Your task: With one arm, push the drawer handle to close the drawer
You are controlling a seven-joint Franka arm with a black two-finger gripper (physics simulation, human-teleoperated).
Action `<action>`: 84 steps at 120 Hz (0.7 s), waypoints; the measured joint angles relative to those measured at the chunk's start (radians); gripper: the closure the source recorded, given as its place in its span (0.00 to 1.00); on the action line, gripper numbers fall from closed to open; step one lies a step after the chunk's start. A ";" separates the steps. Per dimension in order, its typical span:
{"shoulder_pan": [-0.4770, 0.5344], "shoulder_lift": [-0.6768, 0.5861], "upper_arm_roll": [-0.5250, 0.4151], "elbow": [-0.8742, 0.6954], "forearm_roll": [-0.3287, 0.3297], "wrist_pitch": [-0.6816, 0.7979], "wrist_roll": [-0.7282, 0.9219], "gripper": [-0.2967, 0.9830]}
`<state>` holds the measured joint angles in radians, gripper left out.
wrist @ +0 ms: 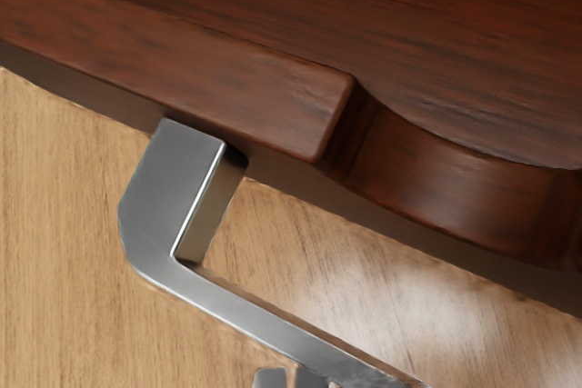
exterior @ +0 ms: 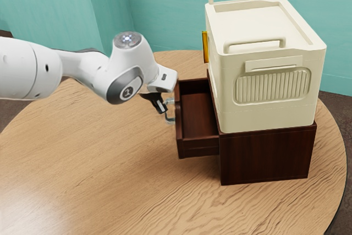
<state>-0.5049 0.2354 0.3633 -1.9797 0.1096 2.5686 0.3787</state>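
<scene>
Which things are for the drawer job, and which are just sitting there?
For the job:
dark brown wooden drawer, pulled open
grey metal bracket-shaped handle
black two-finger gripper, by the handle
dark brown wooden cabinet

Just there:
cream boxy container with two top handles, on the cabinet
round light-wood table

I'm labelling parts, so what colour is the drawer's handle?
The handle is silvery grey; it shows best in the wrist view.

Exterior view: beside arm (exterior: 33, 70), high, mid-range, angled down — wrist view: close, down over drawer (exterior: 179, 130). Shared — drawer front, handle (wrist: 164, 197), table (exterior: 99, 163).
</scene>
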 joint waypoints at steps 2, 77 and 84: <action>0.000 0.000 -0.004 0.000 0.000 0.005 0.000 0.85; 0.003 0.052 -0.079 -0.005 -0.004 0.226 0.021 0.85; 0.003 0.065 -0.080 -0.003 -0.003 0.249 0.023 0.85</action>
<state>-0.5019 0.3008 0.2831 -1.9825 0.1063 2.8179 0.4018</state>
